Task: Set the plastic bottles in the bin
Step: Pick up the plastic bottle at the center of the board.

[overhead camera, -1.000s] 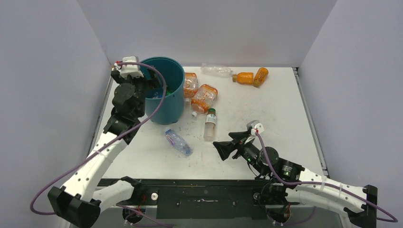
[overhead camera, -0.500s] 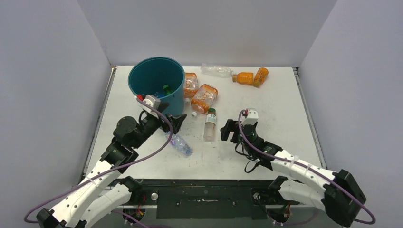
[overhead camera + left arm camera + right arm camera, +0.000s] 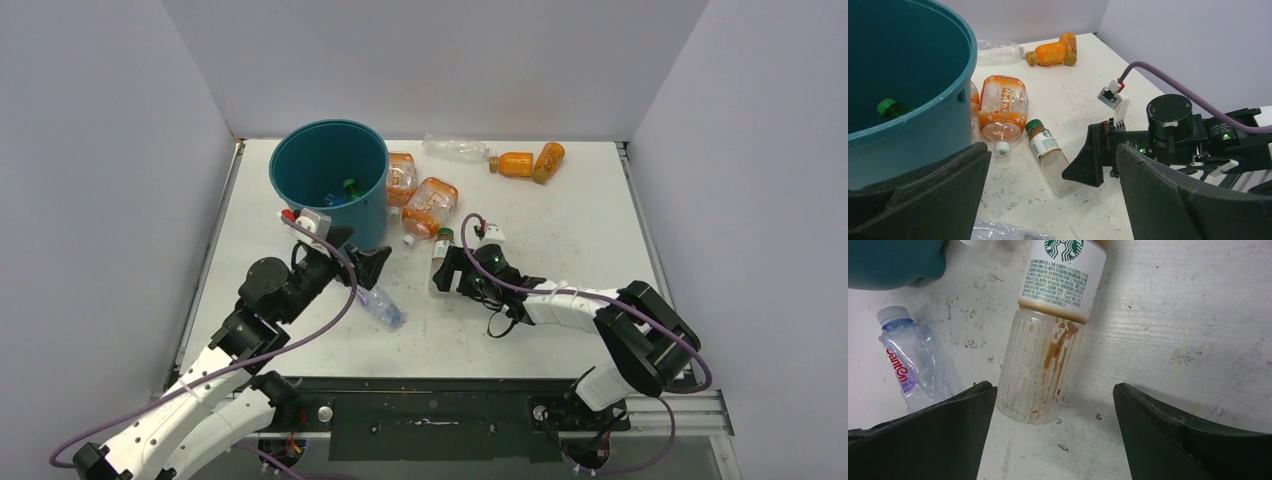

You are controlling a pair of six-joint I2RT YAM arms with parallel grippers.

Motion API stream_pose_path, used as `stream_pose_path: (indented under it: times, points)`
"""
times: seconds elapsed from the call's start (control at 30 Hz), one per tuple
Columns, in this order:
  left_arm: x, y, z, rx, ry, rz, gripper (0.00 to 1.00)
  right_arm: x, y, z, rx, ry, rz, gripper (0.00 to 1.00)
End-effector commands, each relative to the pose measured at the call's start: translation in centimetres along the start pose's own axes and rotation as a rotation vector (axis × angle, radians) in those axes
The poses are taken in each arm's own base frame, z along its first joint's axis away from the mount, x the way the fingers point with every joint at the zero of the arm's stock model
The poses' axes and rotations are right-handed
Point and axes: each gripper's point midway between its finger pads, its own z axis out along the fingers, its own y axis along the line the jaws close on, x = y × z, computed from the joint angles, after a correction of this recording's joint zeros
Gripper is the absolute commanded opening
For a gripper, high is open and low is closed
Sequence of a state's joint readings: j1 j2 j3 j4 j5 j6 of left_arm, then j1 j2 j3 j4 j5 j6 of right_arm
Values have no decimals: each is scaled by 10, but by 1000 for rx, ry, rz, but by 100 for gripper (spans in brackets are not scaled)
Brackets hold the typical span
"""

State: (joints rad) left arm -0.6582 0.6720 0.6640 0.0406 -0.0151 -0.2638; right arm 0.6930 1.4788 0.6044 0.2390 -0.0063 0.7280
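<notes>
The teal bin (image 3: 366, 222) stands at the far left of the white, scuffed desk (image 3: 560, 230). It is a smooth, tapered bucket. Inside it lies a green-capped bottle (image 3: 348, 187), mostly hidden by the wall. Just right of the bin lie two squat clear bottles with orange labels (image 3: 431, 205), close together.

The right arm's fingers (image 3: 1198, 440) are spread wide to either side of the base of the coffee bottle (image 3: 1043, 365), not touching it. That bottle lies flat, with ribbed clear plastic streaked brown inside and a white label.

The left arm's fingers (image 3: 923, 195) are also wide and hold nothing. They hang near the bin's wall above a crumpled blue-tinted water bottle (image 3: 378, 302), of which the left wrist view shows only a corner.

By the back wall lie a clear bottle (image 3: 455, 149) and two solid orange bottles (image 3: 515, 163). Their labels are too small to read.
</notes>
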Motion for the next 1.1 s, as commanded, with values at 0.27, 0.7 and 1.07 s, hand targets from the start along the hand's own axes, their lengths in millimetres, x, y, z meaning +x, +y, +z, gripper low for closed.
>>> stream_pose_path:
  times: [0.27,0.7,1.07]
  points:
    - [-33,-4,-10,-13,-149,-23,96,-4,16,30,-15,8,-13,94]
    - [-26,-9,-7,7,-117,-10,96,23,2,38,60,67,-98,63]
    - [-26,-15,-10,13,-117,11,96,-4,47,-31,-121,-130,-271,25]
